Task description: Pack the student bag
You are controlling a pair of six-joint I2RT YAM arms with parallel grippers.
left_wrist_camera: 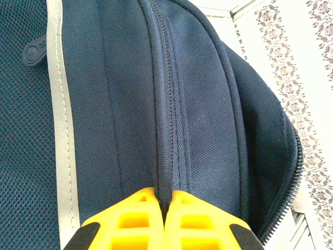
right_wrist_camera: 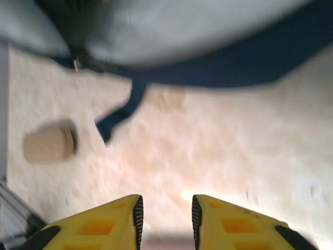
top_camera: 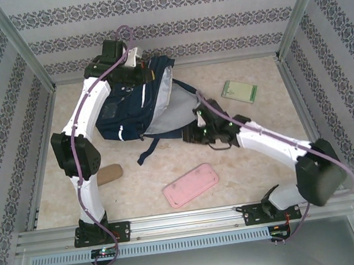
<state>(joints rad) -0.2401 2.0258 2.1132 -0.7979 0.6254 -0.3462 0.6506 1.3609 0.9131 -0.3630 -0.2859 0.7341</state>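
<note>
Top external view had the student bag (top_camera: 132, 109) lying toward the far left corner of the worktop (top_camera: 264, 160), its grey lining (top_camera: 164, 108) showing on the side facing right and a dark strap (top_camera: 148, 150) trailing toward the near edge. My left jaws were at the bag's far end; in the left wrist view their yellow fingers (left_wrist_camera: 138, 221) were pressed together on a stitched navy seam (left_wrist_camera: 169, 130) of the bag. My right jaws sat just beside the bag's near right side; the blurred right wrist view showed them spread with nothing between them, above the worktop. A pink pencil case (top_camera: 191, 184) lay by the near edge, a green pad (top_camera: 240, 90) toward the far right, and a tan object (top_camera: 110, 174) near the left edge.
</note>
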